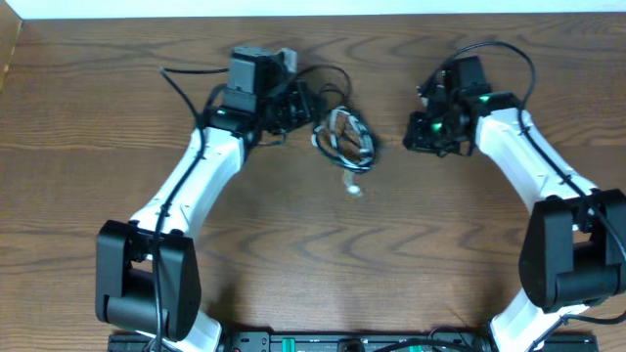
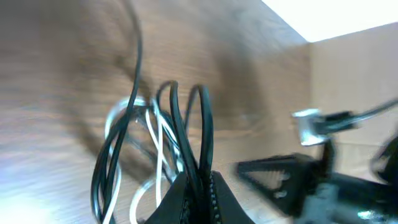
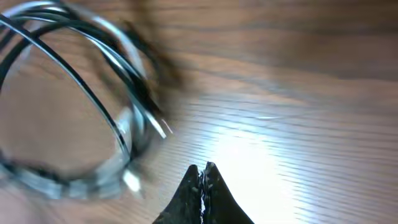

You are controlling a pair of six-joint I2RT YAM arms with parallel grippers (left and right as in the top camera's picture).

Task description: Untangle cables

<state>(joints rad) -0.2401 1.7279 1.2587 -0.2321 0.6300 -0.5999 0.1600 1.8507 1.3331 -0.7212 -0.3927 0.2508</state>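
Observation:
The cables (image 1: 344, 137) hang as a small tangle of thin black and white loops above the wooden table, with a pale plug (image 1: 354, 189) trailing just below. My left gripper (image 1: 301, 110) sits at the tangle's left side. In the left wrist view it (image 2: 199, 182) is shut on black cable strands (image 2: 186, 134) that rise between the jaws, with the white cable (image 2: 158, 143) looping beside them. My right gripper (image 1: 411, 135) is to the right of the tangle, apart from it. In the right wrist view it (image 3: 203, 169) is shut on nothing, and the blurred cable coil (image 3: 81, 81) lies to the left.
The right arm's gripper (image 2: 292, 177) shows dark and blurred at the right of the left wrist view. Thicker black cords (image 1: 186, 93) run along both arms. The table's far edge (image 1: 313, 12) meets a white wall.

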